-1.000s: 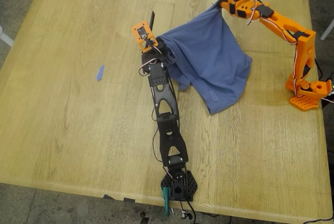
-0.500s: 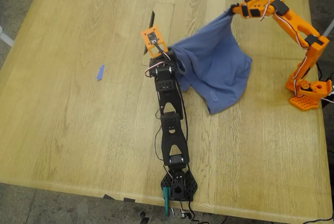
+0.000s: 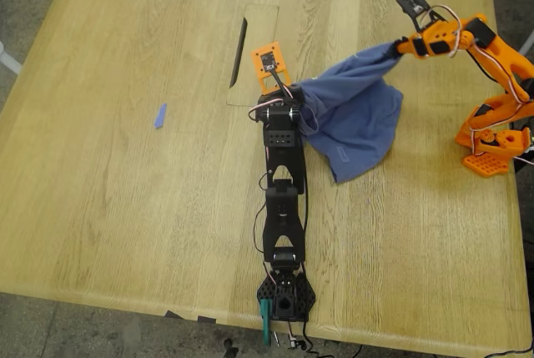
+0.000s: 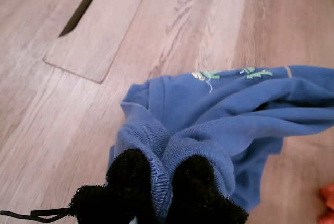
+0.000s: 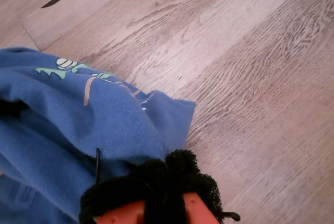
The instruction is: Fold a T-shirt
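The blue-purple T-shirt (image 3: 355,120) hangs stretched between the two grippers, and its lower part lies bunched on the wooden table (image 3: 125,191). My first gripper (image 3: 297,108), on the black arm, is shut on a ribbed edge of the shirt (image 4: 229,125); its black fuzzy pads (image 4: 130,172) pinch the cloth at the gripper (image 4: 159,169). My second gripper (image 3: 399,47), on the orange arm, is shut on another edge, lifted toward the exterior view's right. In the second wrist view the shirt (image 5: 68,125) shows a bit of green print beside that gripper (image 5: 164,169).
A rectangular inset panel with a dark slot (image 3: 254,45) lies in the table just beyond the black arm's gripper. A small blue scrap (image 3: 159,115) rests at the exterior view's left. The orange arm's base (image 3: 492,151) stands at the exterior view's right edge, the black base (image 3: 284,295) at the near edge.
Both grippers have moved toward the exterior view's right, dragging the shirt along. The shirt's lifted part has narrowed and bunched; its lower fold on the table has stayed put.
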{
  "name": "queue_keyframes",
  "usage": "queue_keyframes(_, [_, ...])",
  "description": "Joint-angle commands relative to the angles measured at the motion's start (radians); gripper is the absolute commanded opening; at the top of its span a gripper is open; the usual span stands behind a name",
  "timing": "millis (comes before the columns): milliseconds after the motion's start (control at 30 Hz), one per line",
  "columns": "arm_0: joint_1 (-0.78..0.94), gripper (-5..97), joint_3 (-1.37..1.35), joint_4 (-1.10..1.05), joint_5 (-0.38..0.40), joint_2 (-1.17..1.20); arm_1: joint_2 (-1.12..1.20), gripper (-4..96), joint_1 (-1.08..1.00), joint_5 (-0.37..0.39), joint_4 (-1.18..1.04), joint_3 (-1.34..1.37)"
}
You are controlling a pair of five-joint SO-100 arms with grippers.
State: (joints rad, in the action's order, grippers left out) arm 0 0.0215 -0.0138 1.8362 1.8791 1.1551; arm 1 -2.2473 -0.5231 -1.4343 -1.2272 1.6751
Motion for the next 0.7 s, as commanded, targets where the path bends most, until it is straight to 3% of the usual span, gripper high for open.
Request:
queue_keyframes(0, [-0.028,0,-0.215,0.058,0.018,0.344,-0.086,-0.1,0.005,0.002,-0.054,0.012])
queue_keyframes(233, [-0.13,0,-0.755,0.057,0.038,0.695,-0.213,-0.1,0.048,0.005,-0.181,0.094])
queue_keyframes(667, [-0.316,0,-1.284,-0.029,0.074,0.94,-0.538,-0.1,0.147,0.006,-0.383,0.364])
